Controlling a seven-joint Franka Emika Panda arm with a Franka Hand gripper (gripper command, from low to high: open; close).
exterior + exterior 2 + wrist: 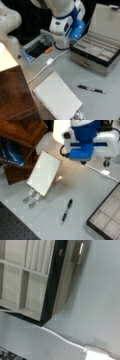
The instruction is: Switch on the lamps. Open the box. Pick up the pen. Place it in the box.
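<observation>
The white notepad (57,98) lies nearest the camera in a front view: a flat, spiral-bound rectangle, set at a slant on the grey table (75,67). Beside it, toward that view's right, the pen (91,89) rests on the bare table, apart from everything else. It is a thin black rod with a paler band along part of its length. In this view its long axis runs nearly left to right, dipping slightly to the right. In a front view from the opposite side the pen (66,211) runs from upper right to lower left, with the notepad (45,172) on that view's left.

The box (100,51) stands open at a front view's right, its lid raised behind it. The rim is black, and the pale interior is divided into long slots and square cells. A front view shows only a corner of the box (106,217) at its lower right. The wrist view shows the box (37,277) from above, with its compartments, black edge and a small clasp on the outer wall.

A white cable (62,338) crosses the table close to the box corner. A brown wooden block (13,92) sits at a front view's lower left.

The gripper is visible under the blue wrist in the front views, but whether its claw is spread or pressed together cannot be told. The arm (66,20), white and blue, stands above the table behind the box.
</observation>
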